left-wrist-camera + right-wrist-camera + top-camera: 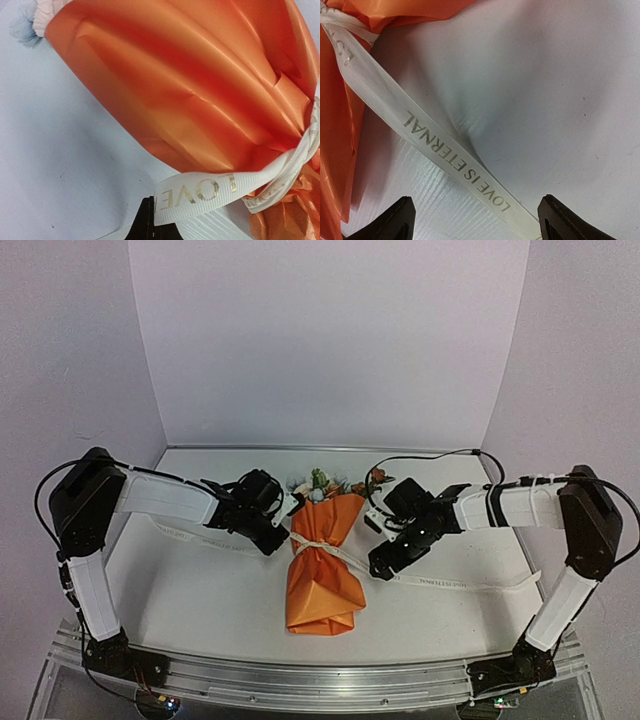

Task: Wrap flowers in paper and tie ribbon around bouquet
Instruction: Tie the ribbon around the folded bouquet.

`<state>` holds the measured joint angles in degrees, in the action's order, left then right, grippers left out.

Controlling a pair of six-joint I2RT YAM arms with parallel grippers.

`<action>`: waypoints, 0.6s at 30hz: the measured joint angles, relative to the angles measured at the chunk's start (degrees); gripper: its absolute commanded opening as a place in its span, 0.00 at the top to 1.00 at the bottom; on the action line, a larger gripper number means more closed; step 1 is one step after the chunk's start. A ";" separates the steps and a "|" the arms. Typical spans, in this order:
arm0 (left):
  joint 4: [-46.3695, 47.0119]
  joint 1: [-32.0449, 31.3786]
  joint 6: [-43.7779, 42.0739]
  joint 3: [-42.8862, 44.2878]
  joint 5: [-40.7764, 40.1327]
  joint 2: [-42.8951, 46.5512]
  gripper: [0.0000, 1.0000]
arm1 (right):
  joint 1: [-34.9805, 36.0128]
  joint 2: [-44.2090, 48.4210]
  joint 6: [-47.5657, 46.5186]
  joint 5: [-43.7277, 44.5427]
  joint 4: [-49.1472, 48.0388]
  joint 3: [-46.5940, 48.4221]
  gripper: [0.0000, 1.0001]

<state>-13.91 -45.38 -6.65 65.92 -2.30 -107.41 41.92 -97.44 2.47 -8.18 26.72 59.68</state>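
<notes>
Your bouquet (322, 575) lies flat in the middle of the bench (200, 595), its flowered end pointing away from the arm bases. The paper (190, 100) shows you its glossy orange face, creased into long folds and pinched in at the waist. The flowers (320, 483) poke out of the far end: pale pink, light blue and rust heads with some green. The ribbon (455, 160), cream with gold lettering reading LOVE IS ETERNAL, is cinched round that waist, and its two tails trail across the bench to left and right.
</notes>
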 measured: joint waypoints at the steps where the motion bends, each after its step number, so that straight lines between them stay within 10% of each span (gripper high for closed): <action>1: 0.28 -0.03 0.44 -0.59 -0.22 0.78 1.00 | 0.42 -0.84 -0.29 0.21 -0.20 0.51 0.13; 18: 3.51 -0.07 3.06 -3.24 -0.85 8.00 1.00 | 7.90 -11.34 -0.74 10.27 -4.47 5.81 0.17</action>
<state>-10.40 -45.45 -3.59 62.68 -3.15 -99.41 49.82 -108.78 1.72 2.08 22.25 65.50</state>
